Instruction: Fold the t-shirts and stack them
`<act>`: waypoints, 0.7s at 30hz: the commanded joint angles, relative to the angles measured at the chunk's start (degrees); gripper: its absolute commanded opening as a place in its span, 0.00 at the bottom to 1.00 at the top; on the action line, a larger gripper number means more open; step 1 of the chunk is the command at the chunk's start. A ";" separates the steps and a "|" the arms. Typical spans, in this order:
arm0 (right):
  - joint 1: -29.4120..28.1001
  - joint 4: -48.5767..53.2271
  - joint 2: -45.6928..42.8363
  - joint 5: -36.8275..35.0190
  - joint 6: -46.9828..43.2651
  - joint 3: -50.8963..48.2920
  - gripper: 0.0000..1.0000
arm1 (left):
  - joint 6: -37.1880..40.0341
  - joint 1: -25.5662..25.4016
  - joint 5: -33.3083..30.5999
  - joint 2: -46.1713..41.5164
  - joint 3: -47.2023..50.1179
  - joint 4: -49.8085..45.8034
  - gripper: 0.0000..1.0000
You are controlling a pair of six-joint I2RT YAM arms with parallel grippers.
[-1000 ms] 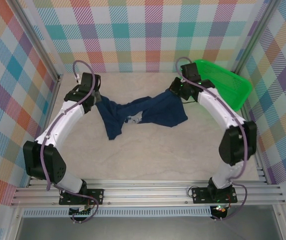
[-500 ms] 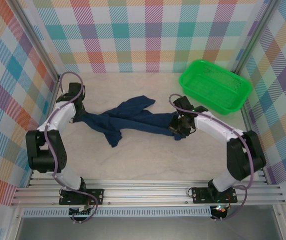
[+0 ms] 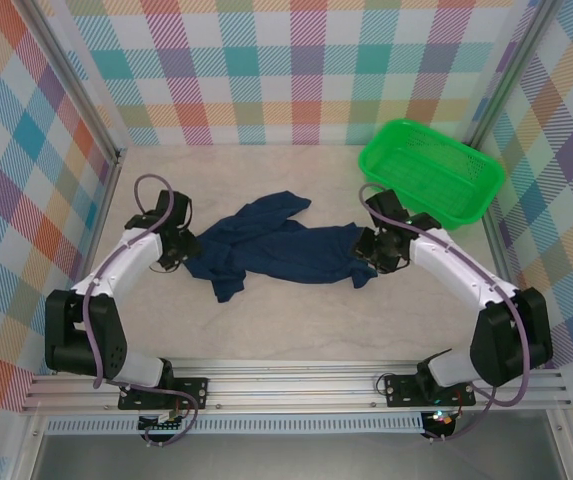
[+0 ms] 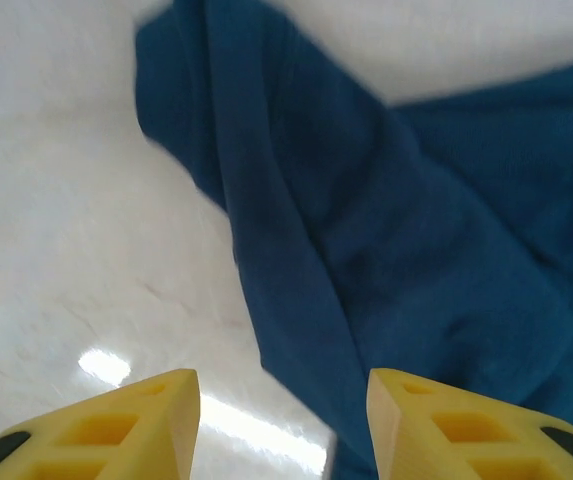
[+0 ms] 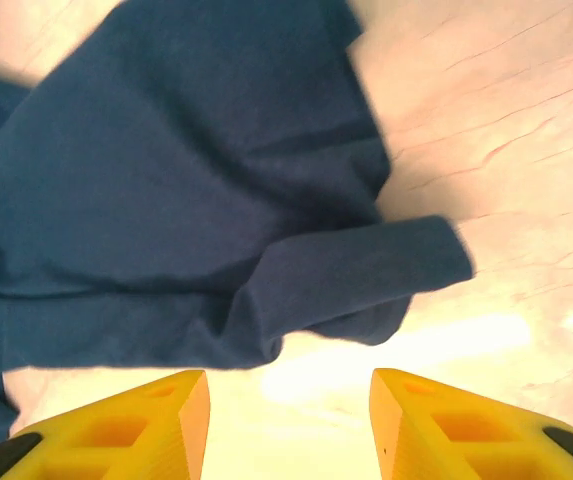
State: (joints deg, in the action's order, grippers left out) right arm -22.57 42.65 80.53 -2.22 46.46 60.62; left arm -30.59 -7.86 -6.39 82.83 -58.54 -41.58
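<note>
Your dark blue t-shirt (image 3: 281, 245) lies in a crumpled heap in the middle of the table (image 3: 296, 320), between the two arms and well away from the green basket (image 3: 431, 175) in the far right corner. The left gripper (image 4: 278, 390) hangs just over the shirt's left end with its yellow jaws spread and nothing caught in them. The right gripper (image 5: 291, 390) hangs by the shirt's right end, jaws spread too, with bare table showing in the gap.

This shirt looks soft, thin and light, and it will not break. But it is floppy, so it will likely droop and bunch up if you lift it by one spot. Pinch cloth at an edge, not in the lumpy middle, or you may grab two layers at once. The short sleeve (image 5: 366, 265) sticking out near the right gripper looks like a good place to take hold. On the left, go for the long folded edge (image 4: 286, 300) right under the jaws, then pull both ends gently apart to make it flat
</note>
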 commanded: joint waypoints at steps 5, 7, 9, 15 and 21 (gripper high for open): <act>6.18 -5.63 5.89 5.25 2.98 -7.10 0.46 | -5.86 -0.79 7.87 8.41 -1.61 6.17 0.48; 6.82 -8.47 6.79 6.59 4.43 -8.71 0.47 | -5.73 -0.76 6.94 12.28 -3.40 4.95 0.46; 7.18 -10.29 8.29 7.47 5.84 -8.61 0.47 | -5.87 -0.76 5.81 14.56 -3.42 5.71 0.44; 8.26 -15.08 11.48 8.99 10.26 -8.92 0.36 | -4.59 -0.76 1.04 18.28 -3.34 6.07 0.15; 8.50 -19.50 11.77 8.94 13.72 -10.34 0.17 | -3.29 -0.80 -0.40 17.14 -2.91 6.26 0.00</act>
State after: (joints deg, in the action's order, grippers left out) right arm -14.31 26.74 92.47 6.13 56.97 51.20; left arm -34.68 -8.23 -4.32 100.68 -61.01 -35.38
